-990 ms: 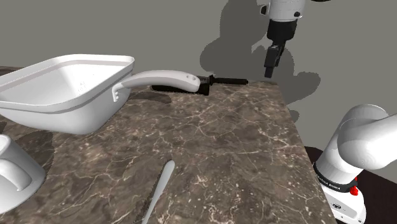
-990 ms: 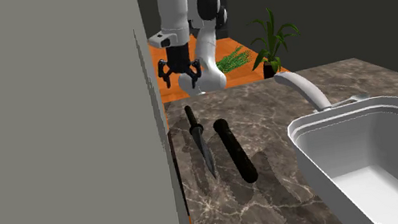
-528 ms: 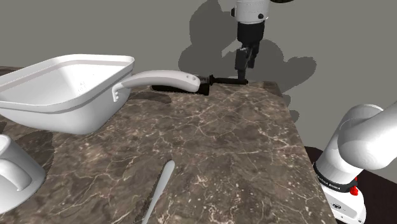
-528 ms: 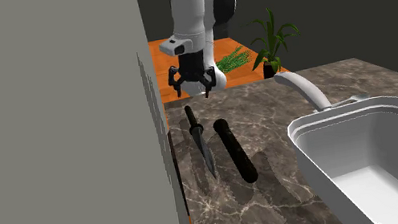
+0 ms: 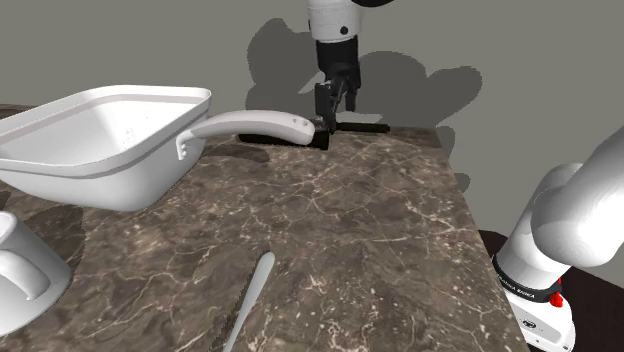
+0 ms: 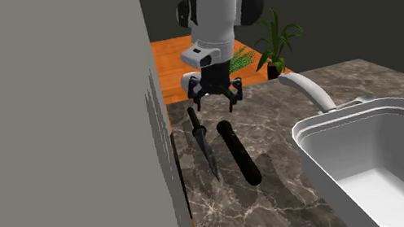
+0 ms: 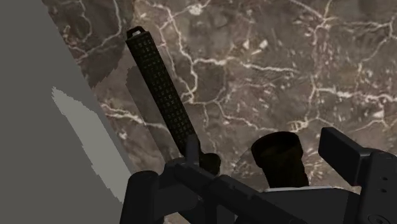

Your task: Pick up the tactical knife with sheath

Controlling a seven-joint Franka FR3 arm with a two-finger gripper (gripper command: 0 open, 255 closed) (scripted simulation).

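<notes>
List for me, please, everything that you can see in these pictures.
counter: one, dark brown marble, bearing the rest.
wall: one, grey, along the counter's edge.
knife: one, black, on the counter beside the wall.
sheath: one, black, beside the knife, apart from it.
pan: one, white, on the counter.
pan handle: one, white, at the pan's edge.
mug: one, white, shoulder view's lower left.
utensil handle: one, pale grey, shoulder view's bottom edge.
potted plant: one, green, beyond the counter.
arm: one, white, above the knife.
fingers: two, black, open, above knife and sheath.
</notes>
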